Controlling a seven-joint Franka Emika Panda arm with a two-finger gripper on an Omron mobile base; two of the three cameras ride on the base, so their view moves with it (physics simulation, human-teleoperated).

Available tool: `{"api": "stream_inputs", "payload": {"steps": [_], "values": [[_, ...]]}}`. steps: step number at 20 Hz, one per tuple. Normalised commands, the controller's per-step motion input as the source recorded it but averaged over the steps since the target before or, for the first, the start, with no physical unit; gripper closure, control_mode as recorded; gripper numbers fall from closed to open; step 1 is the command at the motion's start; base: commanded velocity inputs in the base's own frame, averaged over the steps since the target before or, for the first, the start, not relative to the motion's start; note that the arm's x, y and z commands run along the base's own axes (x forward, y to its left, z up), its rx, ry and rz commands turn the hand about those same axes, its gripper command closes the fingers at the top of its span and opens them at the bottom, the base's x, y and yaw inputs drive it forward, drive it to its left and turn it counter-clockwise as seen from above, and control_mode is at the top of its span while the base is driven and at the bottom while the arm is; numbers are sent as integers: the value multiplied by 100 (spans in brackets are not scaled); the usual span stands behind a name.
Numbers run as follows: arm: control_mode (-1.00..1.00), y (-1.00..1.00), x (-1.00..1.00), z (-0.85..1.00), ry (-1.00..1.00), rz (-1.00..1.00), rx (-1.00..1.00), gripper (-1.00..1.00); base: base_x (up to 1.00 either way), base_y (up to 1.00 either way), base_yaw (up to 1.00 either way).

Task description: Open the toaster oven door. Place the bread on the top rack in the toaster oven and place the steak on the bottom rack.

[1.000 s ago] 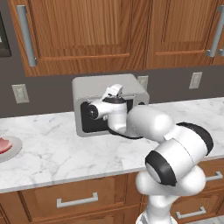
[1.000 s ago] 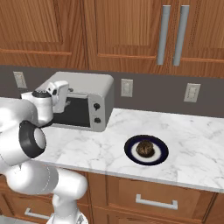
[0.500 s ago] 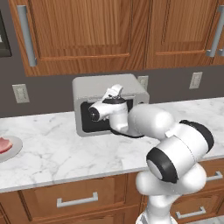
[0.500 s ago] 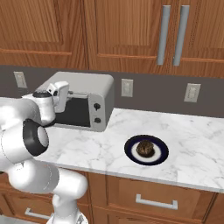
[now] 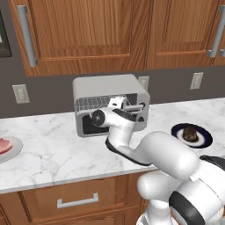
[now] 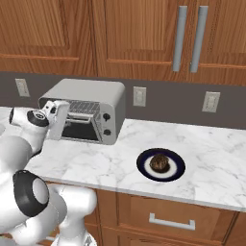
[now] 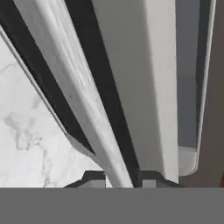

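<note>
I saw a dark plate (image 6: 144, 169) on the marble counter (image 6: 206, 163) well to the right of the hand, wall outlets (image 6: 139, 96) behind, wooden cabinets (image 5: 88, 30) above, and a pale plate (image 5: 13, 151) far left.

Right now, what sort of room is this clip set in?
A rendered home kitchen, by the look of it: a marble-patterned counter under wooden wall cabinets, with a toaster oven against the backsplash beside wall outlets.

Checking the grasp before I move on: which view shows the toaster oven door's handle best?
The hand view: the handle runs close up as a pale bar, passing between the hand's two fingertips. In the left base view the arm covers most of it. In the right base view the door stands ajar, but the handle is only a small pale bar.
</note>
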Motion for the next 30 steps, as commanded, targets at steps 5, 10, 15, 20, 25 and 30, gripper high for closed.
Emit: {"api": "stream_inputs", "payload": {"steps": [5, 10, 15, 20, 25, 30], "values": [[-100, 2, -99, -46, 84, 10, -2, -100, 0, 0, 0], [-100, -2, -52, 51, 22, 31, 0, -100, 0, 0, 0], [-100, 7, 41, 80, 10, 32, -5, -100, 0, 0, 0], [-100, 0, 65, -38, 6, 57, -36, -100, 0, 0, 0], [-100, 9, 30, -40, -8, 53, -54, -100, 0, 0, 0], [-100, 17, 19, 12, -13, 37, -37, -100, 0, 0, 0]]}}
